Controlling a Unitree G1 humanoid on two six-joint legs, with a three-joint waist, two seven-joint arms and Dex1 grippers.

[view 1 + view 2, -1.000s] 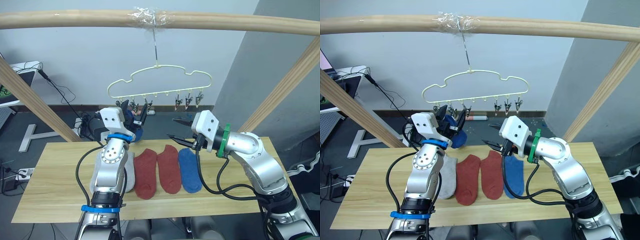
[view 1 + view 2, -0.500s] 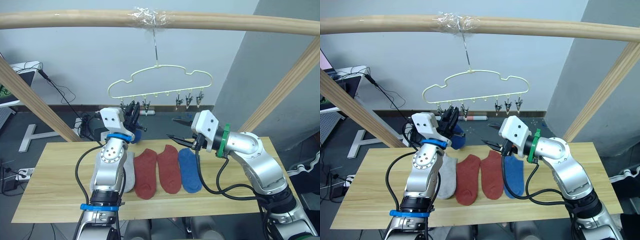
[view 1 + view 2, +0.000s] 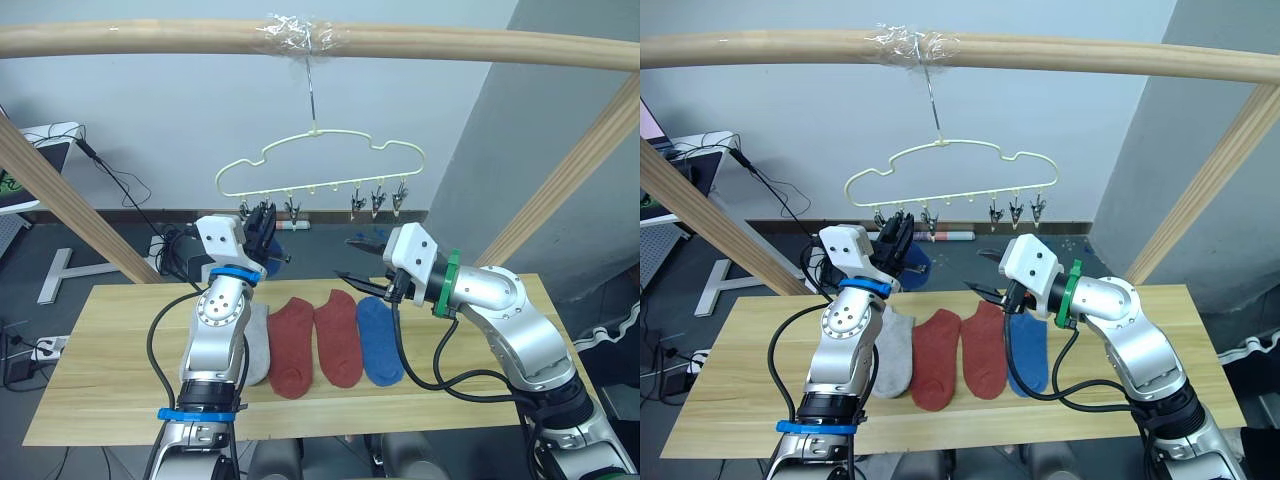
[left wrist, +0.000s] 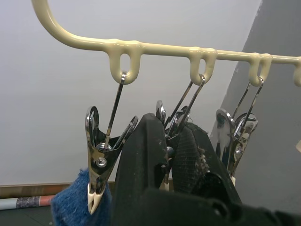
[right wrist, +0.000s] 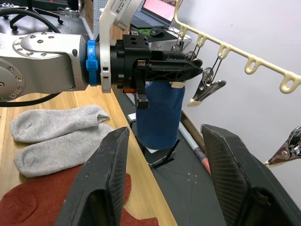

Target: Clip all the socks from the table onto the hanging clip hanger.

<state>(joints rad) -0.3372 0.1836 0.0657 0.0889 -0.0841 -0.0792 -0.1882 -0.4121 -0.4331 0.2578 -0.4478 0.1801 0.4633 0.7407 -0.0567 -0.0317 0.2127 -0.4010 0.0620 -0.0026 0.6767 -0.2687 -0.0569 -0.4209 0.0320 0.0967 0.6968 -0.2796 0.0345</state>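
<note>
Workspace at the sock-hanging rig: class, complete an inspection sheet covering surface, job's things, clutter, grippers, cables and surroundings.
Surface: pale wood table, bare apart from the socks.
Job's things: two grey socks, two red socks and one blue sock lie side by side on the table; another blue sock hangs at the clip hanger; three right-hand clips are empty.
Clutter: nothing seen.
Grippers: left gripper shut at the hanger's left clips, by the hanging sock; right gripper open, holding nothing, above the table's far edge.
Cables: black cables loop along both arms.
Surroundings: wooden pole frame, white wall, floor cables.
</note>
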